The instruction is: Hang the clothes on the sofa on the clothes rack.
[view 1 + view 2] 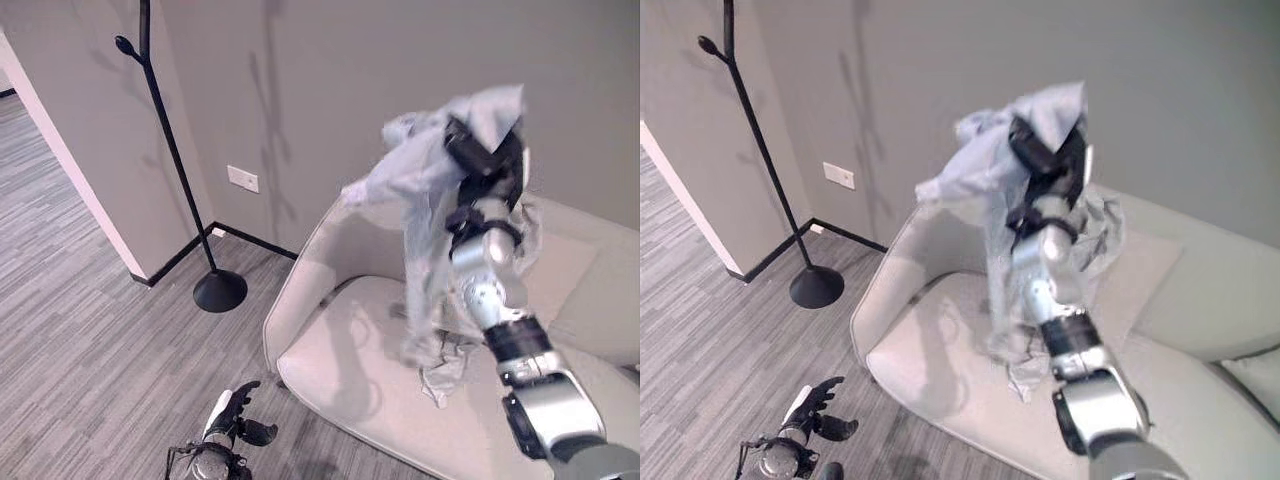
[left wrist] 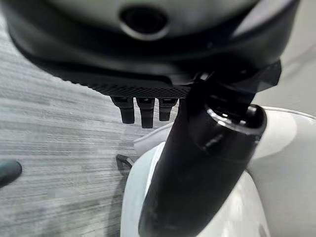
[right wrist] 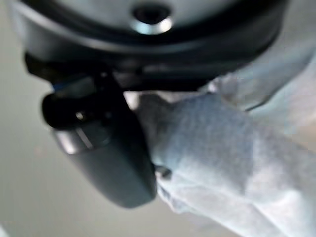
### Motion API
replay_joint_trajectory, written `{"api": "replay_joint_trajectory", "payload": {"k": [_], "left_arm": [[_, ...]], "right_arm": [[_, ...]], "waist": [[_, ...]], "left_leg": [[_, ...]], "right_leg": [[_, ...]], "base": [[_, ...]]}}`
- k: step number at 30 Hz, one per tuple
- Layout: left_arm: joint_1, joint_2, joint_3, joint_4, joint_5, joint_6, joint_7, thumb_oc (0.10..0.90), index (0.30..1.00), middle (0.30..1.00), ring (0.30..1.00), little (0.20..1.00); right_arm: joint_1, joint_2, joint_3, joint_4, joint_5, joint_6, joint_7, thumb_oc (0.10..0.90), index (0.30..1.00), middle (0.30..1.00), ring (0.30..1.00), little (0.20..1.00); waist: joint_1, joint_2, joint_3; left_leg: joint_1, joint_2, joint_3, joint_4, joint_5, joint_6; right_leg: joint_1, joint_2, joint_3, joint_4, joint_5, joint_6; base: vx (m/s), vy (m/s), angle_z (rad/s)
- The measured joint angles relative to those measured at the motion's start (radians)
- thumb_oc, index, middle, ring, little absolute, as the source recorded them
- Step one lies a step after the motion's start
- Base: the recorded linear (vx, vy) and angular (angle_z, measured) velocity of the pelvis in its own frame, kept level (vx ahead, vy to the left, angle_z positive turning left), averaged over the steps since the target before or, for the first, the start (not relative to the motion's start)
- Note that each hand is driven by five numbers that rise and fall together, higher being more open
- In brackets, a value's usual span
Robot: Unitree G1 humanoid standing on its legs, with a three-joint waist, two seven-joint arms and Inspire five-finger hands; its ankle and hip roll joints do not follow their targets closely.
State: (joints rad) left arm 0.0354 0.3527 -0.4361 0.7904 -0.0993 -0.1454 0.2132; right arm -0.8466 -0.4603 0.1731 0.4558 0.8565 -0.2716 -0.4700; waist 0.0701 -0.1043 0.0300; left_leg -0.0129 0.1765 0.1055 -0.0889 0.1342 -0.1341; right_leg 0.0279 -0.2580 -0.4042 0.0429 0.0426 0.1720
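Right hand (image 1: 484, 150) raised high, fingers and thumb clamped on pale grey garment (image 1: 425, 190); cloth bunched in the grasp, remainder hanging below the hand, lowest fold touching the sofa (image 1: 340, 350) seat. Held high probably to lift fabric clear of the cushion before carrying. Clothes rack (image 1: 170, 150) well apart from the hand, off to its left, standing on the carpet by the wall corner. Left hand (image 1: 235, 415) low beside the sofa front, fingers relaxed, holding nothing, likely kept clear. Next: lift garment fully free, swing toward a rack hook.
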Motion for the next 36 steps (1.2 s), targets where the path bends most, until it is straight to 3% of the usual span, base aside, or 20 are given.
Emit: {"api": "replay_joint_trajectory", "payload": {"k": [1, 7, 10, 11, 14, 16, 20, 27, 30, 36], "left_arm": [[0.011, 0.003, 0.002, -0.035, -0.027, -0.004, -0.008, 0.800, 0.900, 0.900, 0.900, 0.900], [0.042, 0.007, 0.105, -0.223, -0.053, 0.011, 0.021, 0.800, 0.900, 0.900, 0.900, 0.900], [-0.009, 0.006, 0.165, -0.259, -0.044, -0.011, 0.146, 0.800, 0.900, 0.900, 0.900, 0.900], [-0.038, -0.006, 0.176, -0.260, -0.045, -0.018, 0.230, 0.800, 0.900, 0.900, 0.900, 0.900], [-0.071, -0.011, 0.173, -0.292, -0.056, -0.055, 0.311, 0.800, 0.900, 0.900, 0.900, 0.900], [-0.094, -0.005, 0.142, -0.302, -0.055, -0.114, 0.357, 0.800, 0.900, 0.900, 0.900, 0.900], [-0.122, 0.007, 0.076, -0.302, -0.053, -0.129, 0.393, 0.800, 0.900, 0.900, 0.900, 0.900], [-0.160, -0.019, -0.004, -0.299, -0.060, -0.135, 0.443, 0.800, 0.900, 0.900, 0.900, 0.900], [-0.223, -0.066, -0.068, -0.299, -0.098, -0.135, 0.448, 0.800, 0.900, 0.900, 0.900, 0.900], [-0.384, -0.154, -0.203, -0.282, -0.125, -0.136, 0.424, 0.800, 0.900, 0.900, 0.900, 0.900]], "right_arm": [[-0.055, -0.047, -0.010, 0.024, -0.007, -0.004, -0.023, 0.400, 0.300, 0.300, 0.300, 0.300], [-0.178, -0.114, -0.005, 0.030, -0.011, 0.000, -0.111, 0.400, 0.300, 0.300, 0.300, 0.300], [-0.321, -0.147, 0.048, 0.050, -0.024, -0.021, -0.152, 0.400, 0.300, 0.300, 0.300, 0.300], [-0.473, -0.150, 0.158, 0.138, -0.023, -0.025, -0.180, 0.400, 0.300, 0.300, 0.300, 0.300], [-0.580, -0.147, 0.204, 0.166, -0.026, -0.057, -0.193, 0.400, 0.300, 0.300, 0.300, 0.300], [-0.607, -0.147, 0.211, 0.163, -0.025, -0.083, -0.194, 0.400, 0.300, 0.300, 0.300, 0.300], [-0.607, -0.140, 0.213, 0.163, -0.016, -0.115, -0.211, 0.400, 0.300, 0.300, 0.300, 0.300], [-0.605, -0.111, 0.251, 0.143, 0.024, -0.130, -0.226, 0.400, 0.300, 0.300, 0.300, 0.300], [-0.594, -0.103, 0.264, 0.066, 0.030, -0.136, -0.235, 0.400, 0.300, 0.300, 0.300, 0.300], [-0.589, -0.029, 0.306, -0.055, 0.054, -0.187, -0.234, 0.400, 0.300, 0.300, 0.300, 0.300]], "waist": [[0.007, 0.005, 0.002], [0.004, 0.006, 0.002], [-0.006, 0.004, 0.001], [-0.013, 0.003, 0.001], [-0.018, -0.006, -0.002], [-0.026, -0.022, -0.013], [-0.042, -0.042, -0.027], [-0.089, -0.037, -0.030], [-0.094, -0.036, -0.031], [-0.156, -0.036, -0.032]], "left_leg": [[0.004, 0.001, 0.002, 0.000, 0.001, -0.001], [0.034, 0.014, 0.011, -0.001, -0.001, -0.001], [0.047, 0.030, 0.016, -0.001, -0.001, -0.003], [0.056, 0.034, 0.026, -0.001, 0.000, -0.004], [0.059, 0.037, 0.032, 0.000, 0.000, -0.012], [0.061, 0.038, 0.036, -0.001, -0.001, -0.014], [0.063, 0.036, 0.054, -0.001, -0.004, -0.017], [0.064, 0.037, 0.066, -0.001, -0.003, -0.018], [0.064, 0.034, 0.077, -0.001, -0.003, -0.018], [0.068, 0.035, 0.091, -0.001, -0.004, -0.018]], "right_leg": [[0.016, 0.009, -0.001, -0.030, 0.015, 0.001], [0.065, 0.027, 0.001, -0.087, 0.041, -0.001], [0.075, 0.044, 0.010, -0.095, 0.043, -0.003], [0.083, 0.051, 0.023, -0.117, 0.056, -0.009], [0.083, 0.056, 0.027, -0.119, 0.057, -0.009], [0.082, 0.057, 0.030, -0.119, 0.057, -0.009], [0.069, 0.053, 0.052, -0.119, 0.059, -0.012], [0.063, 0.055, 0.065, -0.128, 0.068, -0.013], [0.055, 0.056, 0.079, -0.133, 0.076, -0.013], [0.044, 0.057, 0.094, -0.130, 0.079, -0.014]], "base": [[0.01, 0.012, -0.06], [0.01, -0.026, -0.06], [0.01, -0.036, -0.11], [0.00, -0.034, -0.16], [0.00, -0.018, -0.09], [0.00, -0.009, -0.06], [0.00, -0.006, -0.14], [0.00, -0.010, -0.06], [0.01, -0.012, -0.13], [0.00, -0.017, -0.07]]}}
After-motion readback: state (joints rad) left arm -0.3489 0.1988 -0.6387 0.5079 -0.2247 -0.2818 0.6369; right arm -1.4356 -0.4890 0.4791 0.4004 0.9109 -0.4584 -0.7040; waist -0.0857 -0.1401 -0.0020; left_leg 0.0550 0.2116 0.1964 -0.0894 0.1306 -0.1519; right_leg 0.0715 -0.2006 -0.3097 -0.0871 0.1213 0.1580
